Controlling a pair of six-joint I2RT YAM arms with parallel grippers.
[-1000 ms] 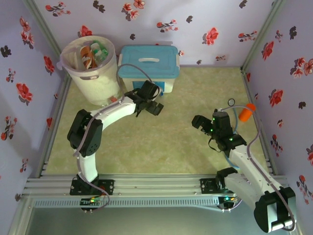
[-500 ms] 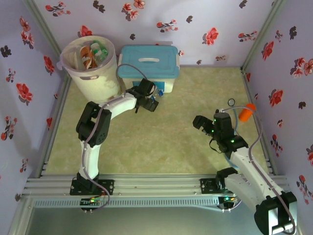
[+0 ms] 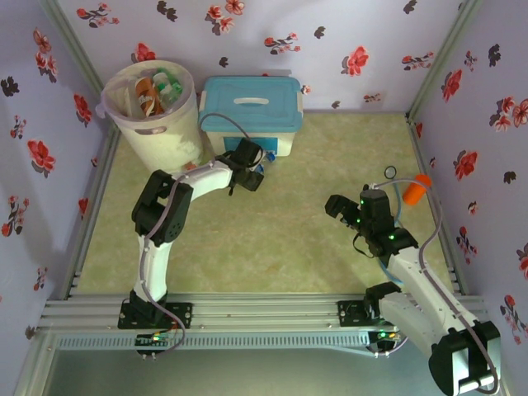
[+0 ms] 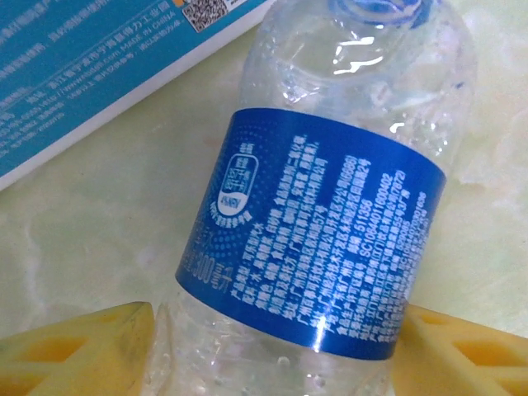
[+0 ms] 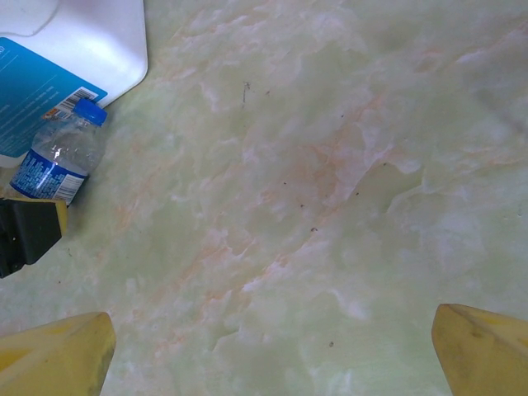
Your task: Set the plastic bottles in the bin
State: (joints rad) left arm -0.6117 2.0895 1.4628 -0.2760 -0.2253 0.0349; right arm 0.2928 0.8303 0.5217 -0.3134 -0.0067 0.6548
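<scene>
A clear plastic bottle [image 4: 330, 247] with a blue label and blue cap lies on the table against the front of the blue-lidded box; it also appears in the right wrist view [image 5: 58, 161] and from above [image 3: 261, 168]. My left gripper [image 3: 252, 174] is over it, and its yellow fingers [image 4: 82, 351] press against both sides of the bottle's lower body. The round white bin [image 3: 124, 124] stands at the back left with several bottles [image 3: 153, 95] inside. My right gripper [image 3: 346, 210] hangs open over bare table on the right [image 5: 272, 346].
The white box with the blue lid [image 3: 247, 103] stands right of the bin, directly behind the gripped bottle. An orange cup [image 3: 415, 190] and a small ring [image 3: 389, 172] lie near the right wall. Flowered walls enclose the table.
My left gripper reached toward the box, dropped over the bottle, and its fingers narrowed onto it. The right arm shifted slightly and stays open.
</scene>
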